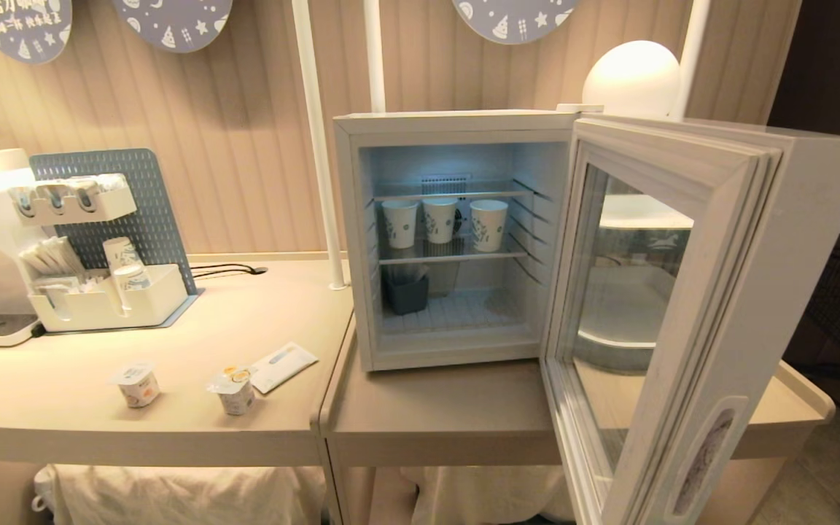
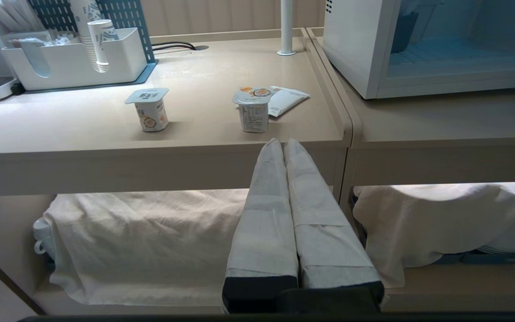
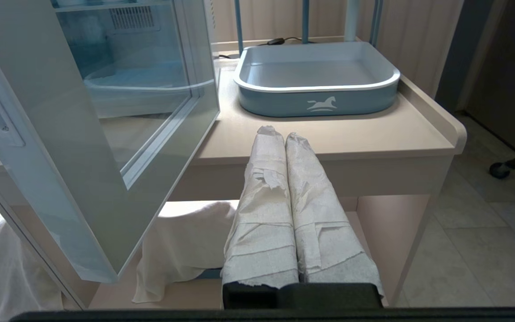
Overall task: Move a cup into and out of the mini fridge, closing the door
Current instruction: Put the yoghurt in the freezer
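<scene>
The mini fridge (image 1: 456, 240) is standing on the right-hand counter (image 1: 449, 408) with the door (image 1: 682, 321) swung wide on its right-side hinge, the glass panel jutting toward the robot at about 4 o'clock of the open cavity. Three paper cups (image 1: 443, 220) are sitting in a row on the lower wire shelf (image 1: 453, 255), and a dark bin (image 1: 405, 292) is resting on the fridge floor at 7 o'clock beneath them. Two small yogurt pots (image 1: 137, 384) and a flat sachet (image 1: 281, 366) are lying on the left counter, well apart from the fridge. Neither arm is showing in the head view; the left pincer (image 2: 283, 144) is hanging below the front edge of the left counter with its wrapped fingers pressed together and holding nothing, and the right pincer (image 3: 279, 134) is hanging likewise narrow and empty, low before the right counter near a blue tray (image 3: 315, 96). Judging from this, the step in hand is reaching in for one of the cups. To do it well, the working pincer is probably needing to open before entering, come in level between the two shelves, and take the nearest cup around its middle without squeezing the thin wall out of shape. The left arm seems the better choice, since the open door is blocking the right side. The neighbouring cups are standing close, so a straight approach and a straight withdrawal would be avoiding knocks; the door is best left for afterwards.
</scene>
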